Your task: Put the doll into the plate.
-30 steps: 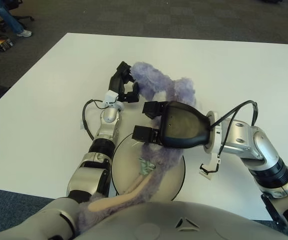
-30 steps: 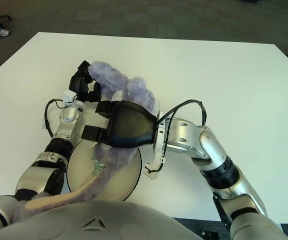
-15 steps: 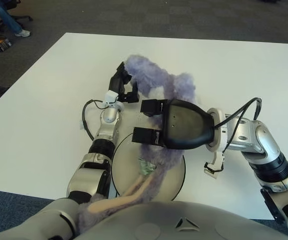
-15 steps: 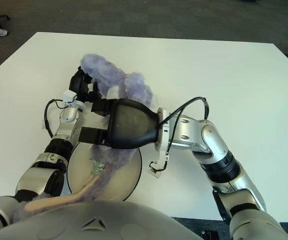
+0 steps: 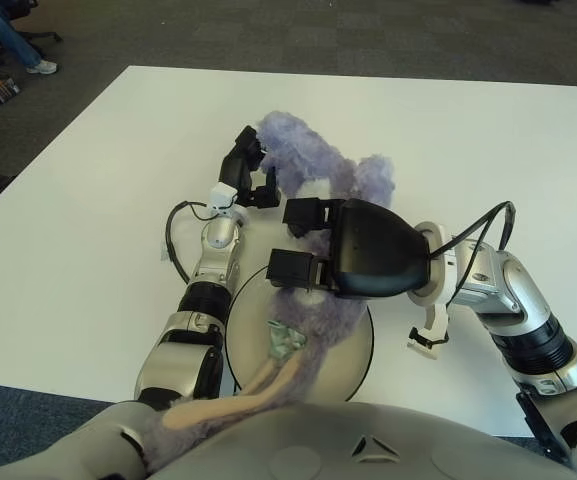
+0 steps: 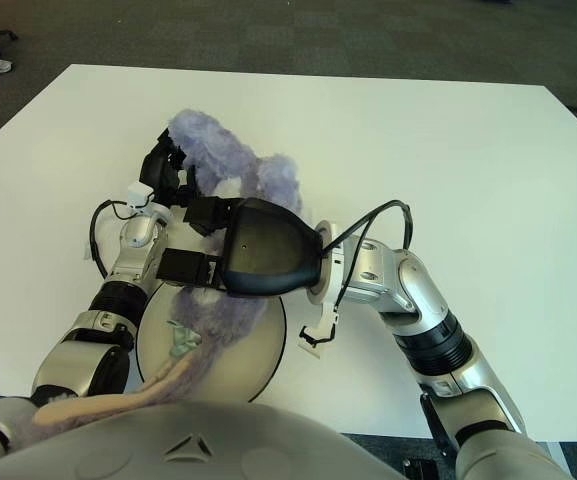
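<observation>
A fluffy purple doll (image 5: pixel 308 165) stretches from the table's middle down across a round white plate (image 5: pixel 356 352) near the front edge. Its peach tail (image 5: pixel 230 396) trails toward my body. My left hand (image 5: pixel 249 176) is curled on the doll's far end, beyond the plate. My right hand (image 5: pixel 298 242), black palm facing up, clamps the doll's middle just above the plate's far rim. The doll's body under that palm is hidden. A pale green tag (image 5: pixel 286 338) on the doll lies over the plate.
The white table (image 5: pixel 488 140) spreads wide to the right and far side. Dark carpet (image 5: pixel 318 35) lies beyond it. A seated person (image 5: pixel 3 30) shows at the far left corner. A black cable (image 5: pixel 175 235) loops beside my left wrist.
The doll's far end rose and swung left, then settled back slightly. My right hand rose a little, still gripping the doll.
</observation>
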Controlling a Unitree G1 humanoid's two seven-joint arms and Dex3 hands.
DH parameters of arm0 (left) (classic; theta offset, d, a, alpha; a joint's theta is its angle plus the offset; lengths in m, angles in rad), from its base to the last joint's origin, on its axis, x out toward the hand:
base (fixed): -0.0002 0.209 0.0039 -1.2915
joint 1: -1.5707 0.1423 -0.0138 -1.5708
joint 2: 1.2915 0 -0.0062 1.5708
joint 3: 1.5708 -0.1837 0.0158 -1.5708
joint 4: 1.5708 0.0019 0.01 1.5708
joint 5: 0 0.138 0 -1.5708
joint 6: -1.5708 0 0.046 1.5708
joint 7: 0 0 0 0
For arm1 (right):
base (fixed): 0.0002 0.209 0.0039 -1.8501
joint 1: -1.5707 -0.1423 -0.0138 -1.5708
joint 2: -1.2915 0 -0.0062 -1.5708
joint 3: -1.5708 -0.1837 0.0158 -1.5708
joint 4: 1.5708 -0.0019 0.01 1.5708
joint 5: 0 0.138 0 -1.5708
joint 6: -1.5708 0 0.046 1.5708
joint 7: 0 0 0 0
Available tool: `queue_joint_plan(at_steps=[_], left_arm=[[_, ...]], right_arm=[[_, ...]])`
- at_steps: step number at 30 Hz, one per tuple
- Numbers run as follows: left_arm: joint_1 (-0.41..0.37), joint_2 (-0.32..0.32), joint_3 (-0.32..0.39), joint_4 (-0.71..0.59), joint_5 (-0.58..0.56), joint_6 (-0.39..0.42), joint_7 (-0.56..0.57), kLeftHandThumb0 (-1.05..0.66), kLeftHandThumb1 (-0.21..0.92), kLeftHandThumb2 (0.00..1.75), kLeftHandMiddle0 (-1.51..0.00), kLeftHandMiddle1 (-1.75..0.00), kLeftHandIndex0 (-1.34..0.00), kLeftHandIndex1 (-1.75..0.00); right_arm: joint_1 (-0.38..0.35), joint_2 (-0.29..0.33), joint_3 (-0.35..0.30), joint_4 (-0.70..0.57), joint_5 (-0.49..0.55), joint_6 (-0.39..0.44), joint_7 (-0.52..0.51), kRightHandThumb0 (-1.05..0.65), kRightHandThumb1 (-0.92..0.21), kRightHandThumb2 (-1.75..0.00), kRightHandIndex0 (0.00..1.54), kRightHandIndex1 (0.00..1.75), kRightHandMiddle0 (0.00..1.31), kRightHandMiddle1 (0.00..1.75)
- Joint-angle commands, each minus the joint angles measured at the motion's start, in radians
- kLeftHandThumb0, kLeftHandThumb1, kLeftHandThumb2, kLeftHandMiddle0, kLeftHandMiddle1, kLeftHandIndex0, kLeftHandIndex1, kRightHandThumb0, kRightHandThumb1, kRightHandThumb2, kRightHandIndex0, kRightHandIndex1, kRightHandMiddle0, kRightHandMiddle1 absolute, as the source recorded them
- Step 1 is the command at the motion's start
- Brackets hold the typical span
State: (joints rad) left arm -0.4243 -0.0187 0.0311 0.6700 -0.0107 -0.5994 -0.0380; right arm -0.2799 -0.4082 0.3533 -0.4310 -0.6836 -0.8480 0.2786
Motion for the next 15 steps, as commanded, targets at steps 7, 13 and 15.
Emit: queue_joint_plan(at_steps=[7,13,15], left_arm=[[0.098,-0.019,-0.011,0.026,0.001,0.039,-0.01,-0.01,0.34,1.3,-0.49,-1.75,-0.47,-1.75],[0.102,-0.017,-0.009,0.012,-0.002,0.062,-0.012,-0.01,0.34,1.3,-0.48,-1.75,-0.47,-1.75],[0.102,-0.016,-0.01,0.01,0.0,0.064,-0.011,-0.01,0.34,1.3,-0.48,-1.75,-0.47,-1.75]], right_arm=[[0.05,0.069,0.013,-0.028,0.038,0.023,-0.043,0.0,-0.44,-1.18,0.42,1.73,0.4,1.75],[0.117,0.129,-0.004,-0.039,-0.087,0.005,-0.143,0.0,-0.47,-1.15,0.39,1.74,0.38,1.75],[0.125,0.138,-0.009,-0.04,-0.109,0.002,-0.165,0.0,-0.5,-1.11,0.37,1.74,0.36,1.75]])
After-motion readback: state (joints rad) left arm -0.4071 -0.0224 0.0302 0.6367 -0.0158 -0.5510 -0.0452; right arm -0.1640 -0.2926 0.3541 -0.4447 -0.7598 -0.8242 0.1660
